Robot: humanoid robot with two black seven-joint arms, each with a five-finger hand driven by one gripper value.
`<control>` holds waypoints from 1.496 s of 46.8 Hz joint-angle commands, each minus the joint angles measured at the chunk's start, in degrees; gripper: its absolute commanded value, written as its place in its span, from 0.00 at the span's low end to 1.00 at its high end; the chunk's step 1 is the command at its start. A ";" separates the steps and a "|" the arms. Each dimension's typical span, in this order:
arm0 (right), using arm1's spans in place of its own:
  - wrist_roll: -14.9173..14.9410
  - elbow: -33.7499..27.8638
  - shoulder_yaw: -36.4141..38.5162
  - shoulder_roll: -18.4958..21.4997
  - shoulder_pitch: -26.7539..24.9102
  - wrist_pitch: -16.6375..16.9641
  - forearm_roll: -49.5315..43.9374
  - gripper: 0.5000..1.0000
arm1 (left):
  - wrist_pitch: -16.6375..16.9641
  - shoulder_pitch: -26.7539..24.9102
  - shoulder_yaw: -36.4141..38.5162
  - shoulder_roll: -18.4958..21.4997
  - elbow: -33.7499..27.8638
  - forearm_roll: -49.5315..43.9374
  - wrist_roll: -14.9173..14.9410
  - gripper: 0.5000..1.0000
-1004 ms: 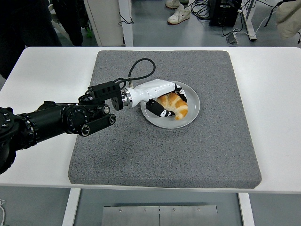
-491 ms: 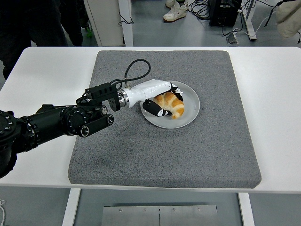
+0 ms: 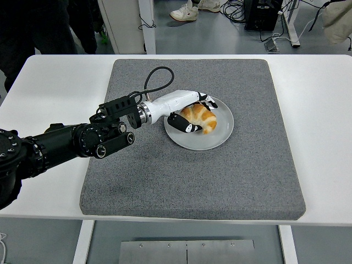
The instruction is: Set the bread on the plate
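Observation:
A golden croissant (image 3: 202,120) lies on the grey plate (image 3: 220,140) in the middle of the grey mat (image 3: 247,176). My left hand (image 3: 198,114), white-backed with black fingers, reaches over the plate's left side. Its thumb (image 3: 184,126) is on the near side of the bread and its fingers (image 3: 208,102) are on the far side, closed around it. The bread's left part is hidden under the hand. My right arm is out of view.
The mat covers most of the white table (image 3: 319,137). A black cable (image 3: 159,77) loops up from my left wrist. A person's legs (image 3: 33,27) stand at the top left, and a shoe (image 3: 184,11) shows beyond the table.
My left hand has shifted a little over the plate, and the bread has moved with it towards the plate's far-left part.

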 commanded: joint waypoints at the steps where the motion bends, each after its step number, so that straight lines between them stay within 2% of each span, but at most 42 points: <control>1: 0.01 0.00 -0.05 0.00 0.00 0.01 0.07 1.00 | 0.00 0.17 0.01 0.01 -0.02 -0.02 0.00 0.49; 16: 0.01 0.00 -0.05 0.00 0.00 0.01 -0.01 1.00 | 0.00 0.79 -0.08 -0.16 0.07 -0.02 0.00 0.51; 20: 0.01 0.00 -0.05 0.00 0.00 0.01 -0.01 1.00 | 0.00 0.88 -0.08 -0.16 -0.01 -0.02 0.00 0.55; 25: 0.00 0.00 -0.05 0.00 0.00 0.01 -0.01 1.00 | -0.09 0.79 -0.08 -0.16 0.07 -0.19 0.09 0.62; 37: -0.08 0.00 -0.14 0.00 0.00 0.01 0.07 1.00 | 0.00 0.70 -0.08 0.01 0.07 -4.85 -0.09 0.90; 48: 0.01 0.00 -0.14 0.00 0.00 0.01 -0.01 1.00 | -0.09 0.62 -0.52 0.01 -0.01 -5.64 -0.09 0.93; 70: -0.08 0.00 -0.14 0.00 0.00 0.01 -0.01 1.00 | -2.99 -0.35 -7.90 1.85 0.07 -22.77 1.06 0.94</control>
